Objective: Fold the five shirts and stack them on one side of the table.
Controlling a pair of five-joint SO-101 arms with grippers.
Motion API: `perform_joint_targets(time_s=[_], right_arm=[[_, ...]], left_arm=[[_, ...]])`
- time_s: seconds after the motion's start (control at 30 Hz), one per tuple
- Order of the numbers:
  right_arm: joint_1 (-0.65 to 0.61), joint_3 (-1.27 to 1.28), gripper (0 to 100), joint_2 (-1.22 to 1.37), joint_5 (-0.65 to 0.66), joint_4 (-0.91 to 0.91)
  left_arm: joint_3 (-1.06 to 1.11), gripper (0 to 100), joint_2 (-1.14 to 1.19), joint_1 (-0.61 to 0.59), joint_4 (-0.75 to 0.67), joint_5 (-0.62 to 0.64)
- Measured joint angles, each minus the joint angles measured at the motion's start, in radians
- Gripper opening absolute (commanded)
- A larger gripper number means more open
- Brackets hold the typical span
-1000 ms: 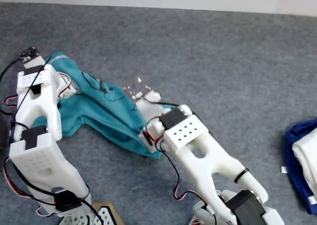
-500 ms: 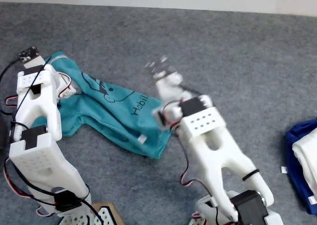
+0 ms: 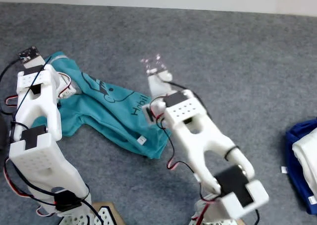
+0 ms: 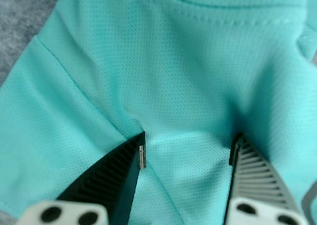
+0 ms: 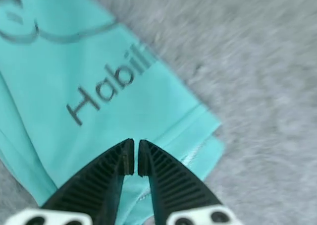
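We find the teal shirt [image 3: 106,111] lying crumpled and partly doubled over on the left of the grey counter [image 3: 237,61], its printed side up and a hem corner pointing toward the near middle. At the far right edge sits a pile of blue and white cloth [image 3: 297,138], well apart from it. The left hand [image 4: 187,151] is over the shirt's far-left part with its fingers apart, tips at the cloth and a soft ridge of fabric between them, not closed on it. The right hand [image 5: 135,158] hangs above the shirt's right end near the lettering, its fingers together with nothing between them. We judge the shirt light, thin and wholly limp: the fine mesh knit will drape, sag and slide rather than hold any shape, and it may drag on the rough counter. A pinch on a single layer would likely lift only that layer, so we would take hold at the stitched hem or a seam corner, where the cloth is doubled and firmer, with one hand at each end to keep the fold line taut.
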Motion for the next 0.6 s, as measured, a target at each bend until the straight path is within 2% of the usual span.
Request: perform_joint_targets(time_s=[0.13,0.5,0.6], right_arm=[[0.000,0.000,0.7,0.051,0.000,0.000],[0.160,0.029,0.7,0.054,0.054,-0.071],[0.180,0.049,0.7,0.054,0.103,-0.087]], left_arm=[[-0.003,29,0.000,-0.003,0.069,-0.112],[-0.032,29,0.000,-0.135,0.086,-0.245],[-0.049,29,0.000,-0.166,0.087,-0.258]])
